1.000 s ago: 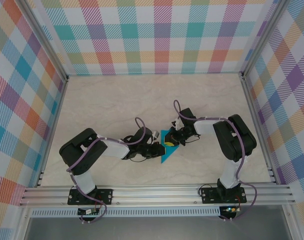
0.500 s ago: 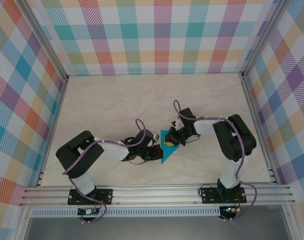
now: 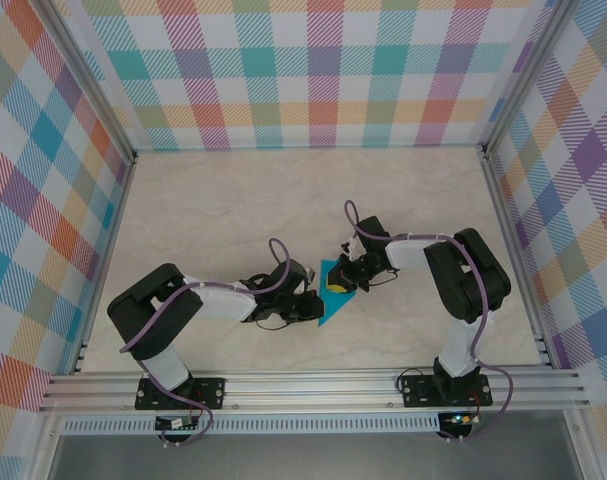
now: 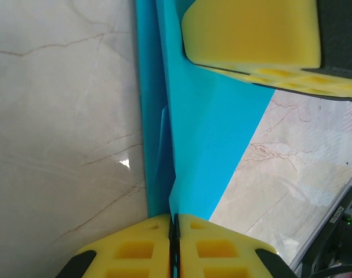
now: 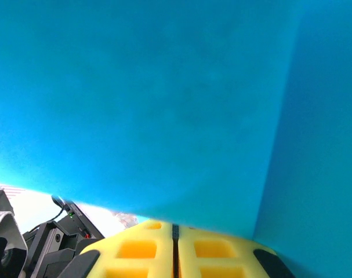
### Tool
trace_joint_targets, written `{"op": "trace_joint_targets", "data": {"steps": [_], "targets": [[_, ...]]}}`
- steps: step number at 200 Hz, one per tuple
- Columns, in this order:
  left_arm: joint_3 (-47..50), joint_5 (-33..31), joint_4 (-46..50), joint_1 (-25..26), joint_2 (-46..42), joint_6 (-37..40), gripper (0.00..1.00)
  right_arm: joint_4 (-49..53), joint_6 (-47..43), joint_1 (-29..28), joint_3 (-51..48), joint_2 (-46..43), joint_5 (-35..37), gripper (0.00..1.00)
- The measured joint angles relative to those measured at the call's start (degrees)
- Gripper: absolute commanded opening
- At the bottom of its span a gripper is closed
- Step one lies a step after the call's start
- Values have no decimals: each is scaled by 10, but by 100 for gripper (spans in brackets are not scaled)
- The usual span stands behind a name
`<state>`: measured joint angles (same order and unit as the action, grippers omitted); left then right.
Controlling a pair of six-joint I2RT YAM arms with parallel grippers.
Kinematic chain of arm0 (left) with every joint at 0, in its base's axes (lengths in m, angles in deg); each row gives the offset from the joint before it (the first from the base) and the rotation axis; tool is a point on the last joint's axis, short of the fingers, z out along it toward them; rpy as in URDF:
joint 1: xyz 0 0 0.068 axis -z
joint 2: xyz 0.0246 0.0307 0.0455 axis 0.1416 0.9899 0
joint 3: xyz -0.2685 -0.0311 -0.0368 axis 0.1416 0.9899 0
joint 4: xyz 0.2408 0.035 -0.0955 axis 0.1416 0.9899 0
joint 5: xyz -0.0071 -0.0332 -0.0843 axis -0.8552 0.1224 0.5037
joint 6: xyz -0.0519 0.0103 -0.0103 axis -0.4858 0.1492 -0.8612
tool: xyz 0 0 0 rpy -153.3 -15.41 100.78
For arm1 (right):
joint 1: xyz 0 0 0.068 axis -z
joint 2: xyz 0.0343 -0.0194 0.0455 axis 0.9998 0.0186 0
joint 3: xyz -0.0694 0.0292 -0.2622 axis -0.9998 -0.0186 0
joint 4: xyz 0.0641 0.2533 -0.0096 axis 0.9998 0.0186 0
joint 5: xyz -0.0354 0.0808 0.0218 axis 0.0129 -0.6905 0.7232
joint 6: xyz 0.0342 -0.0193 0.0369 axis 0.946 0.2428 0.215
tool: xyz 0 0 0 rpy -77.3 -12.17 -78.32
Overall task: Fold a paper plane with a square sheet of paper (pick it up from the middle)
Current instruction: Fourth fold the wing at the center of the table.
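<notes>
Creased teal paper (image 3: 335, 304) on marble table (image 3: 233, 200), left fingers (image 4: 129, 250) together at its fold; right fingers (image 4: 251, 35) together, pressed onto it

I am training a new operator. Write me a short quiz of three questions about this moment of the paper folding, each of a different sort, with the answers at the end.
1. Multiple choice: how do the jaws of the left gripper stand? A) wide open B) closed together C) one finger missing
2. True or false: the square sheet of paper lies on the table with no fold in it.
3. Fill in: the pads of the right gripper are ___ in colour.

Key:
1. B
2. False. The left wrist view shows a crease and layered edges.
3. yellow
</notes>
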<state>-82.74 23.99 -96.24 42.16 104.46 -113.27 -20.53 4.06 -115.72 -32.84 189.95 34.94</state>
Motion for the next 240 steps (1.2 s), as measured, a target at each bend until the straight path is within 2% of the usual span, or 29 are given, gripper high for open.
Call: {"op": "trace_joint_targets", "data": {"steps": [18, 85, 142, 200, 233, 240], "targets": [[-2, -2, 4, 2, -1, 0, 14, 0, -2, 0, 0, 0, 0, 9], [-2, -14, 28, 10, -13, 3, 3, 1, -7, 0, 0, 0, 0, 8], [-2, -20, 38, 13, -14, 4, 13, 1, -8, 0, 0, 0, 0, 8], [-5, -24, 59, 18, -23, 7, 2, 1, -8, 0, 0, 1, 0, 8], [-6, -29, 62, 21, -23, 7, 1, 1, -8, 0, 0, 1, 0, 8], [-7, -30, 64, 21, -23, 7, 5, 1, -8, 0, 0, 1, 0, 8]]}}
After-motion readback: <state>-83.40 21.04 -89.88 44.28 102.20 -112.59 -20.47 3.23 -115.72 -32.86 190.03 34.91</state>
